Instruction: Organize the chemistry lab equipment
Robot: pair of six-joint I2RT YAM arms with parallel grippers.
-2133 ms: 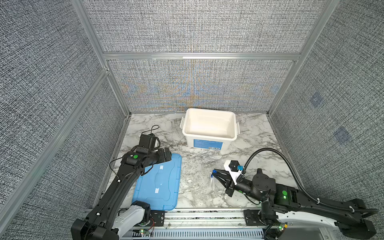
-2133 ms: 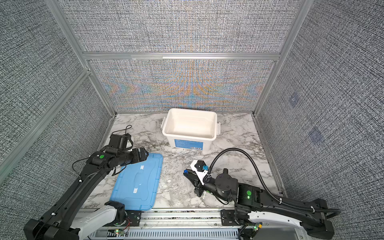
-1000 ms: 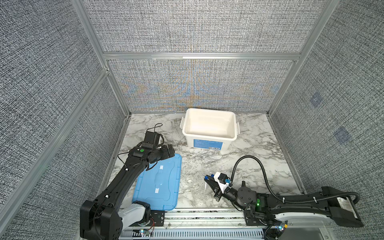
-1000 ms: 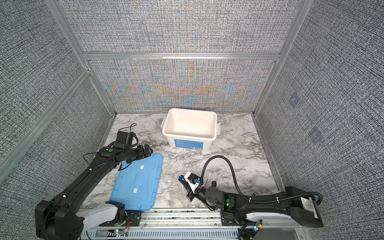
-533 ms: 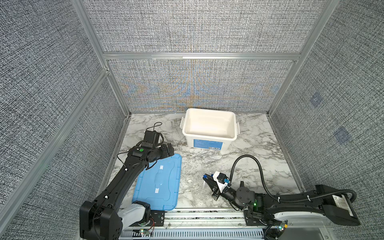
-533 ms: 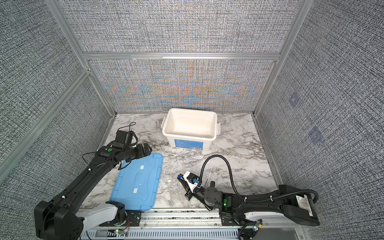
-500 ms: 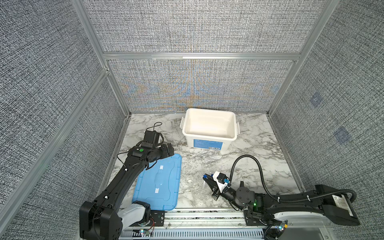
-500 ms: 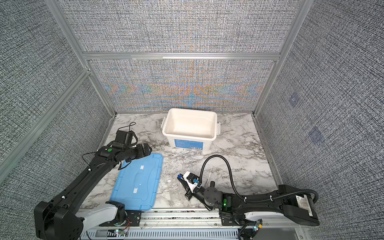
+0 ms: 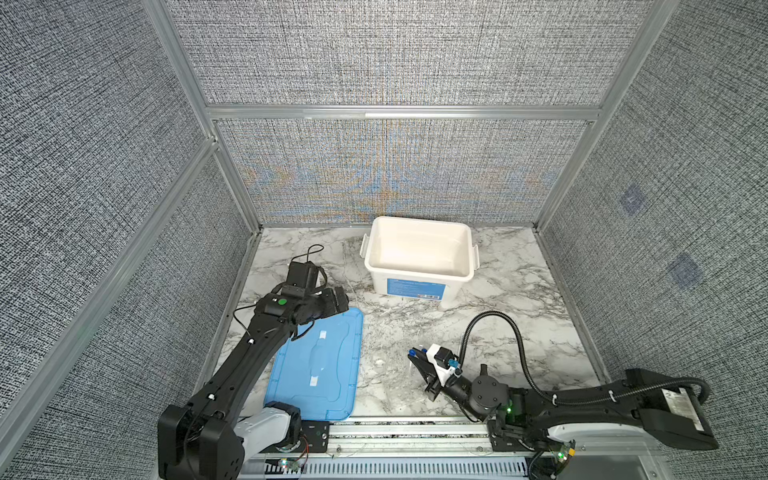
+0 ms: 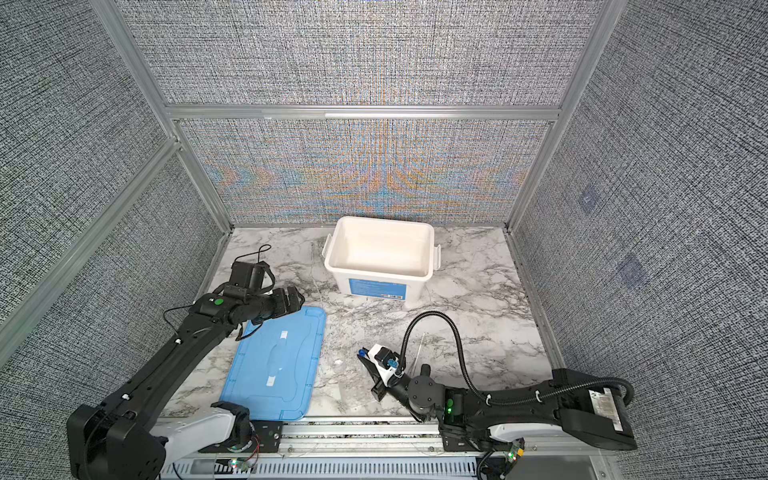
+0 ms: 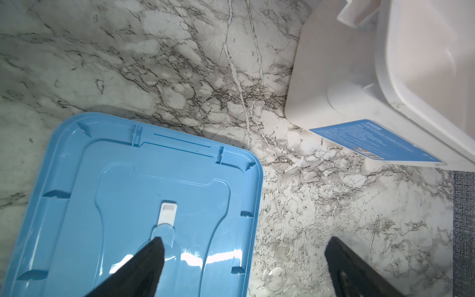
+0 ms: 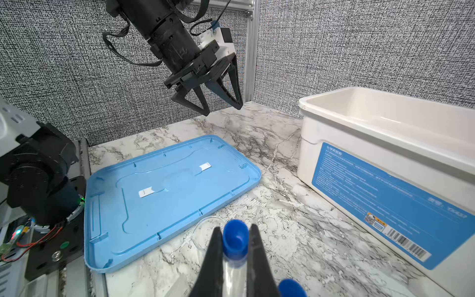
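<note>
My right gripper (image 12: 235, 232) is shut on a clear tube (image 12: 234, 267) just below its blue cap (image 12: 235, 239), well above the marble near the front edge; both top views show this gripper (image 9: 417, 359) (image 10: 365, 359). A second blue cap (image 12: 291, 288) shows beside the jaws. A clear round dish (image 12: 208, 226) (image 11: 276, 280) lies on the marble beside the blue lid. A thin clear rod (image 11: 374, 232) (image 10: 419, 345) lies right of it. My left gripper (image 11: 244, 241) (image 9: 343, 301) hangs open and empty above the lid's far right corner.
The white tub (image 9: 417, 272) (image 10: 376, 274) with a blue label stands open at the back centre. The flat blue lid (image 9: 320, 365) (image 10: 278, 361) lies at front left. Grey fabric walls close three sides, and a metal rail (image 9: 395, 430) runs along the front.
My right gripper has moved slightly left with the tube as its arm sank. My left gripper shifted a little toward the back. Over the last half second nothing visibly moved.
</note>
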